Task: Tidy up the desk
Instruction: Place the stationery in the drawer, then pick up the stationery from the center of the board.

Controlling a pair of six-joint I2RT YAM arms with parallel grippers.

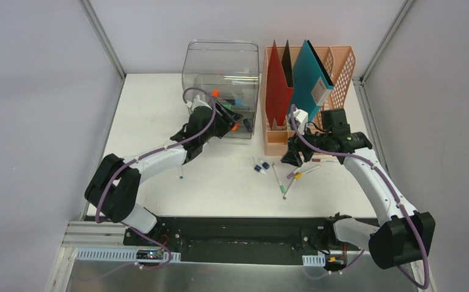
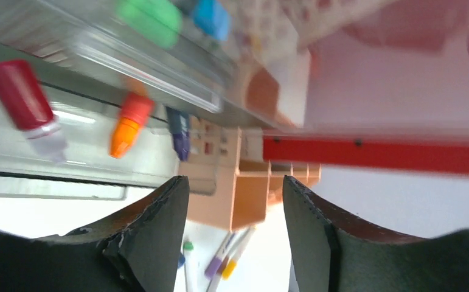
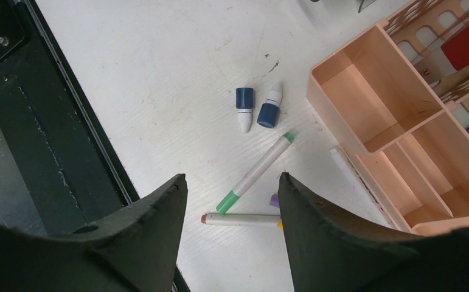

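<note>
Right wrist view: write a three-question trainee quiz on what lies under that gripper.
1. True or false: the right gripper is shut on the green-capped white marker.
2. How many small blue-and-white plastic bottles lie side by side on the flat white desk in this view? A one, B two, C four.
3. Fill in: the square front compartment of the peach plastic file rack is ____.
Key: 1 false, its jaws stand open above the marker; 2 B; 3 empty.
</note>
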